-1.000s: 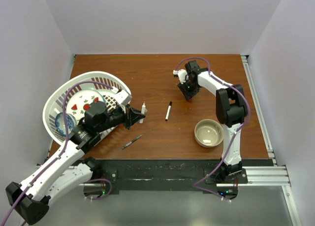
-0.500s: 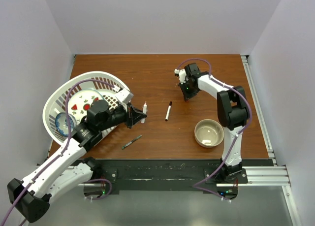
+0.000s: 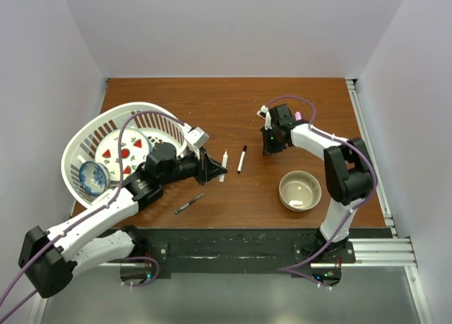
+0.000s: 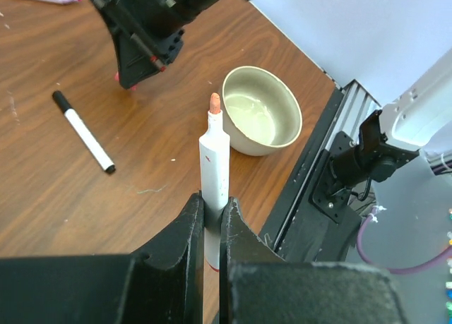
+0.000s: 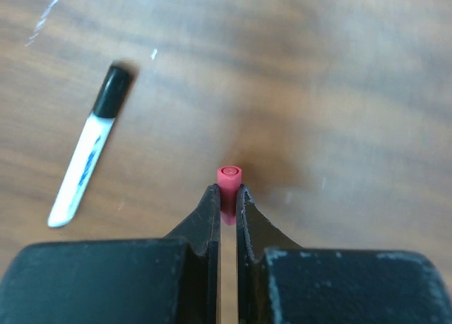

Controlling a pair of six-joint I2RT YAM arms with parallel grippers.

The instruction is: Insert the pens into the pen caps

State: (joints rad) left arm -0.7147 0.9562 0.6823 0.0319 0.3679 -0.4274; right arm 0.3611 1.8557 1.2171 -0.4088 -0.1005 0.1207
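The left gripper is clamped on an uncapped white-barrelled marker with an orange tip over the brown wooden table, while the right gripper pinches a stubby red plastic cap; a black-capped white pen lies on the table between them

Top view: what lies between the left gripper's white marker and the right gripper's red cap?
A black-capped white pen lies flat between the white marker and the red cap, touching neither; the top view shows it.

Brown wooden table: basket, bowl, capped pen, grey pen.
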